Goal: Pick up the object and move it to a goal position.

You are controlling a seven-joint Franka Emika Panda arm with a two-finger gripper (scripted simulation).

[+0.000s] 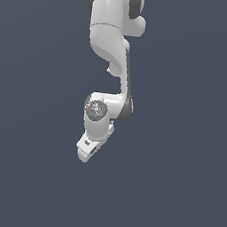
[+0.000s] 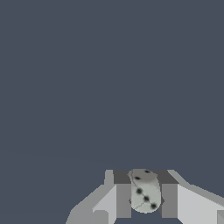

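Observation:
In the wrist view the object (image 2: 145, 197), a small pale grey roundish piece with black dots, sits between my two fingers (image 2: 124, 200). My gripper (image 2: 145, 181) is shut on it, one pad pressing each side. In the exterior view the white arm hangs down from the top, and the gripper (image 1: 85, 154) is at its low end, tilted toward the exterior view's left. The hand hides the object in that view. No goal marker shows in either view.
Only a plain dark blue-grey background shows around the arm in both views. No other objects, edges or containers are in view.

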